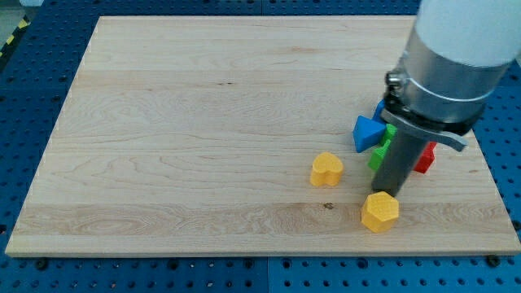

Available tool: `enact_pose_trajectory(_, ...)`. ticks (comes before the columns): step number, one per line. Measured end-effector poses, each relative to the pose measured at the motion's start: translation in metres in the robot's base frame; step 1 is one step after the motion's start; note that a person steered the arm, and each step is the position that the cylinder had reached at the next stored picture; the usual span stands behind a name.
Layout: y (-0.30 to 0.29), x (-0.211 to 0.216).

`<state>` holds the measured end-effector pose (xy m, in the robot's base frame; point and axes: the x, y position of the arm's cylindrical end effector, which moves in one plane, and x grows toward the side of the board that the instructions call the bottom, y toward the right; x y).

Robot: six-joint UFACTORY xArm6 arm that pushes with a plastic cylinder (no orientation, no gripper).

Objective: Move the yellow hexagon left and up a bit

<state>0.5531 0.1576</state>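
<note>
The yellow hexagon (pixel 380 212) lies near the board's bottom right. My tip (pixel 386 193) is right at its upper edge, touching or almost touching it. A yellow heart-shaped block (pixel 326 169) lies to the hexagon's upper left. A blue triangular block (pixel 367 133) sits above, beside a green block (pixel 381 153) and a red block (pixel 425 159), both partly hidden by the rod and arm. Another blue block (pixel 379 108) peeks out behind the arm.
The wooden board (pixel 203 122) lies on a blue pegboard table (pixel 24 89). The arm's white and grey body (pixel 452 57) covers the view's upper right. The board's bottom edge is close below the hexagon.
</note>
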Motion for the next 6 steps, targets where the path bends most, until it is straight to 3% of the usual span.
enact_pose_trajectory(3,0.043,0.065)
enact_pose_trajectory(6,-0.018,0.054)
